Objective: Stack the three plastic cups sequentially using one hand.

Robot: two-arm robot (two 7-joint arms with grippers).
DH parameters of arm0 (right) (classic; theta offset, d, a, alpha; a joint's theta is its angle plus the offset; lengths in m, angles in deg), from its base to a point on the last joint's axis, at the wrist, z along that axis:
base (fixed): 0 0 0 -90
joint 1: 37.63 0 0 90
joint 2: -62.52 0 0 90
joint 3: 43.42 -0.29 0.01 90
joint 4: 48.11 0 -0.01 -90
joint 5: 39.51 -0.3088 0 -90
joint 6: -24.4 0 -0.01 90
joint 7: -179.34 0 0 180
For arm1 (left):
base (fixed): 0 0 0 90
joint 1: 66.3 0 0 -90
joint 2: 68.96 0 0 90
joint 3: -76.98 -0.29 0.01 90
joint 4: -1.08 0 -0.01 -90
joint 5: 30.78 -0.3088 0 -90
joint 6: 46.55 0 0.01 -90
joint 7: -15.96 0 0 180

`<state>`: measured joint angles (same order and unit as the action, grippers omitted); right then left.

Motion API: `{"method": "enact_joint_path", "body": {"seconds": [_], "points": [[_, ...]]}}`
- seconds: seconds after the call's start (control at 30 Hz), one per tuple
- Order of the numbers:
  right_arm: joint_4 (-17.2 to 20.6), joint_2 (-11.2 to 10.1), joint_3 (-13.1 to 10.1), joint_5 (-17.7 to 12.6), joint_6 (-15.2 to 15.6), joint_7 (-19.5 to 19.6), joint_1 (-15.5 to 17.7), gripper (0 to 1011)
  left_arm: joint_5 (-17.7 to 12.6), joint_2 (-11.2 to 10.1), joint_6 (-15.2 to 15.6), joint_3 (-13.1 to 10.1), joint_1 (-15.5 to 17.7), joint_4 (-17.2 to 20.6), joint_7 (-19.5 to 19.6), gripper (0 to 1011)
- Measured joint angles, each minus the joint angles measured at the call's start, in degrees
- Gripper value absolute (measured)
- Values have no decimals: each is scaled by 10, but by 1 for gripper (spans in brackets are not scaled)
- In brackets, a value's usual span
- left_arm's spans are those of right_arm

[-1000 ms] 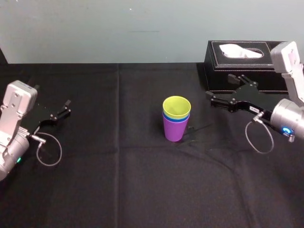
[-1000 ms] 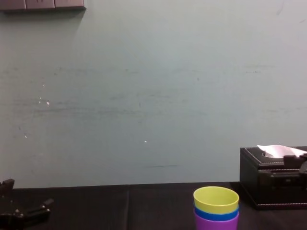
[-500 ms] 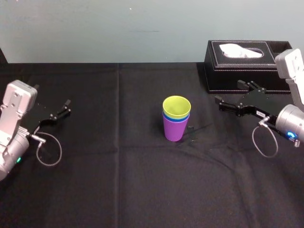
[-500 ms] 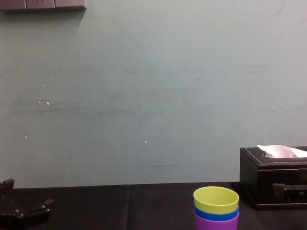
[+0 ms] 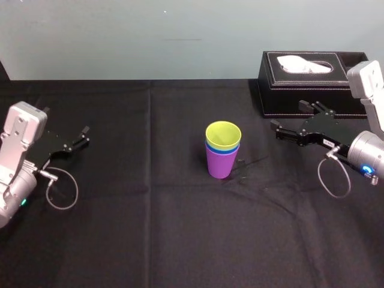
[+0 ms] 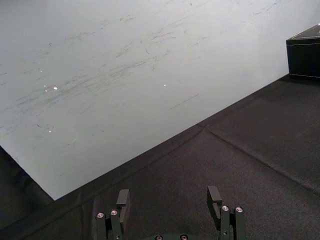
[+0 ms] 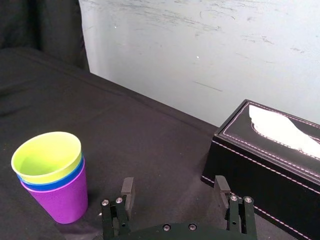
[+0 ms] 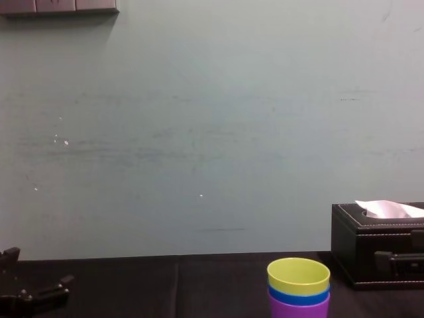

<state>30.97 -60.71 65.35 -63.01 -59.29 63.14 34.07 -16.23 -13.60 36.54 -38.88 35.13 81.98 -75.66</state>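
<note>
Head view, R side: right gripper (image 5: 286, 114), black two-finger unit on a bulky wrist. Fingers spread wide, nothing between them; right wrist view agrees. It sits low over the black tablecloth (image 5: 150, 228), just in front of the black stitched tissue box (image 5: 300, 96) and well apart from the cups.

Change noted: vs. 1 s ago the right gripper has drawn back toward the robot's right, away from the stack, and has dropped lower in front of the box. Vs. 0.5 s ago its pos. is approx. the same, so the retreat looks finished.

Cups, table centre, upright, nested as one stack:
- purple tapered plastic tumbler (image 5: 221, 165) at bottom, standing on the cloth;
- bright blue plastic tumbler (image 5: 223, 151) inside it, a rim band showing;
- yellow-green plastic tumbler (image 5: 223, 135) on top, mouth open and empty.

Stack has not shifted across the interval; no lean seen from the chest view.

L side: left gripper (image 5: 84, 135) parked near the table's left edge, fingers apart, empty, no movement noted.

Assessment: all three tumblers nested, working gripper released and clear. Task judged complete; no further grasp req'd. Residual risk low: the stack is light and could tip if an arm swept back past it.
</note>
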Motion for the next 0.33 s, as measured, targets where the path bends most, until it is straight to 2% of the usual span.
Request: {"method": "enact_joint_path", "body": {"seconds": [0.33], "points": [[1, 0, 0, -1, 0, -1, 0, 1003, 0, 0, 0, 0, 0, 0, 0, 1011]]}}
